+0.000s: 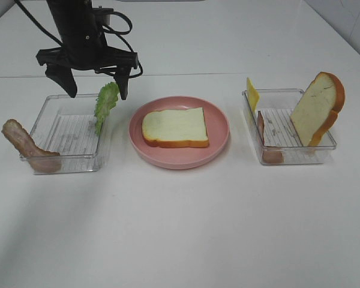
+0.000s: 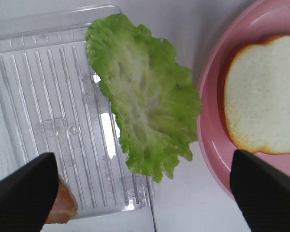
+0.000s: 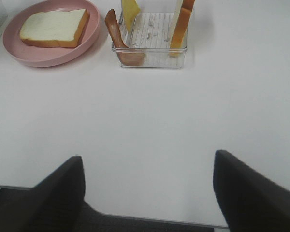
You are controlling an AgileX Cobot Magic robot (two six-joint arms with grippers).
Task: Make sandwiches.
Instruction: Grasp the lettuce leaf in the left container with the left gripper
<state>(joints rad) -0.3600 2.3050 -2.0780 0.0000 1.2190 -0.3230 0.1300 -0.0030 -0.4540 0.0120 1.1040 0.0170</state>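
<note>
One white bread slice [image 1: 174, 127] with orange-brown crust lies flat on the round pink plate [image 1: 219, 120]. A green ruffled lettuce leaf [image 1: 106, 104] leans on the right wall of the left clear tray [image 1: 66, 135]; a bacon strip [image 1: 25, 146] hangs over that tray's left corner. My left gripper [image 1: 95, 82] is open and empty, hovering just above the lettuce [image 2: 145, 99]. The right tray [image 1: 288, 129] holds a second bread slice [image 1: 317, 108] on edge, a yellow cheese slice [image 1: 252, 94] and another bacon strip [image 1: 263, 129]. My right gripper [image 3: 147, 193] is open, near the table's front edge, out of the high view.
The white table [image 1: 180, 228] stretches bare in front of the plate and trays. The plate [image 2: 217, 159] sits close to the left tray's right wall. The table's front edge [image 3: 150, 220] lies under my right gripper. A wall runs along the far right.
</note>
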